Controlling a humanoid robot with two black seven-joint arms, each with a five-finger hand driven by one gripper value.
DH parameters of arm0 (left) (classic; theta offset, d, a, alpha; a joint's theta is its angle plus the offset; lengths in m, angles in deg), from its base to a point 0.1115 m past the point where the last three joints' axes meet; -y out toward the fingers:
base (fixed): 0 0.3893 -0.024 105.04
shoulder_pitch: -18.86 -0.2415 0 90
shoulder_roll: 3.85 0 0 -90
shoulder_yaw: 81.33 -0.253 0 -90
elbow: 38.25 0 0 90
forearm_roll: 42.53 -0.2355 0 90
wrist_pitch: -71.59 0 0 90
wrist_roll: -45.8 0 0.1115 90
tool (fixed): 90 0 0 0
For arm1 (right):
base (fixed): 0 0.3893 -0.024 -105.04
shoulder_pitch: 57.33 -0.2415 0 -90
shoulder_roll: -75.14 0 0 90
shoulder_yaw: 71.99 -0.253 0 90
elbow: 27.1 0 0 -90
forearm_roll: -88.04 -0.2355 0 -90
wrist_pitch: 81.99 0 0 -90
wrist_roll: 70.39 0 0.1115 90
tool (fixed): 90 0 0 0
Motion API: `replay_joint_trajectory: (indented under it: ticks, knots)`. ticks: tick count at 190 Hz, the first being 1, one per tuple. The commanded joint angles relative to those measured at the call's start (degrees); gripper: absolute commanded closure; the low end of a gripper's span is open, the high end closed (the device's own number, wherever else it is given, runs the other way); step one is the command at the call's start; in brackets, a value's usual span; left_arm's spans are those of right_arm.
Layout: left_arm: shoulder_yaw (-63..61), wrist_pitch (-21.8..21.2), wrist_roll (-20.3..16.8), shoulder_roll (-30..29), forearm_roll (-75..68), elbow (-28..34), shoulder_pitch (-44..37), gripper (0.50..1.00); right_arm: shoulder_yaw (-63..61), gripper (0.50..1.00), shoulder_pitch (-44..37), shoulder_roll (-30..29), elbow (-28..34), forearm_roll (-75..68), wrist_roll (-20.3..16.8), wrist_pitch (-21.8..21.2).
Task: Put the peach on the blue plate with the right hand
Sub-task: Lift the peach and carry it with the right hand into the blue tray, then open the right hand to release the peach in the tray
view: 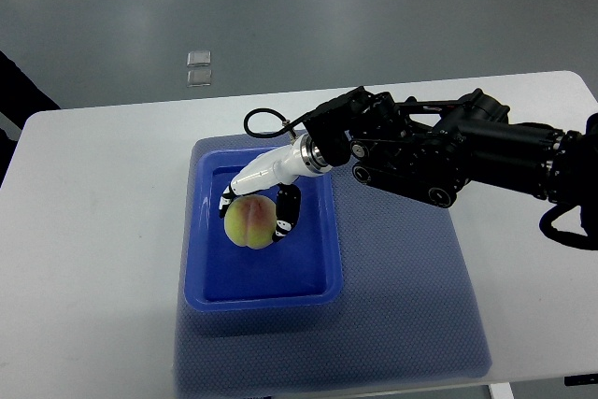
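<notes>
Top view, from the left: a white table [84, 231] carries a dark blue mat [411, 315], and on the mat's left part sits the blue plate [266, 292], a shallow rectangular tray. Inside it, toward the far left, is the peach [248, 221], with the right hand [266, 195] over it, fingers [287, 215] curled around its far and right sides. Its black arm [448, 151] runs off to the right edge.

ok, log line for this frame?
right hand shut on peach | peach over blue plate | not released | left arm not in view
</notes>
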Motion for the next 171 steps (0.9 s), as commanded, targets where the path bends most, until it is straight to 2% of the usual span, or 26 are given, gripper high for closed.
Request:
replay_joint_trajectory:
  ticks: [1,6,15,16,41,112,131,157,158,171]
  knots:
    - [0.0,0.0,0.0,0.0,0.0,0.0,0.0,0.5,0.1,0.64,-0.1,0.0,0.0,0.0,0.0,-0.3]
    - [0.0,0.0,0.0,0.0,0.0,0.0,0.1,0.5,0.1,0.624,-0.2,0.0,0.0,0.0,0.0,-0.5]
    - [0.0,0.0,0.0,0.0,0.0,0.0,0.1,0.5,0.1,0.624,-0.2,0.0,0.0,0.0,0.0,-0.5]
    - [0.0,0.0,0.0,0.0,0.0,0.0,0.1,0.5,0.1,0.597,-0.5,0.0,0.0,-0.2,0.0,-0.5]
    - [0.0,0.0,0.0,0.0,0.0,0.0,0.1,0.5,0.0,0.574,-0.6,0.0,0.0,-0.5,0.0,-0.5]
    - [0.1,0.0,0.0,0.0,0.0,0.1,0.0,0.5,-2.1,0.572,-3.3,0.1,0.0,-1.5,0.1,-1.7]
    - [0.1,0.0,0.0,0.0,0.0,0.1,0.0,0.5,-6.3,0.572,-4.9,4.0,0.0,-7.3,-0.3,-3.5]
    - [0.1,0.0,0.0,0.0,0.0,0.1,0.1,0.5,-9.0,0.572,-5.0,7.0,-1.0,-11.6,-0.6,-3.1]
    - [0.0,0.0,0.0,0.0,0.0,0.1,0.2,0.5,-11.2,0.572,-4.5,8.6,-2.4,-14.5,-1.0,-2.6]
    - [0.0,0.0,0.0,0.0,0.0,0.0,0.3,0.5,-13.8,0.574,-3.7,9.8,-5.4,-17.9,-1.3,-1.9]
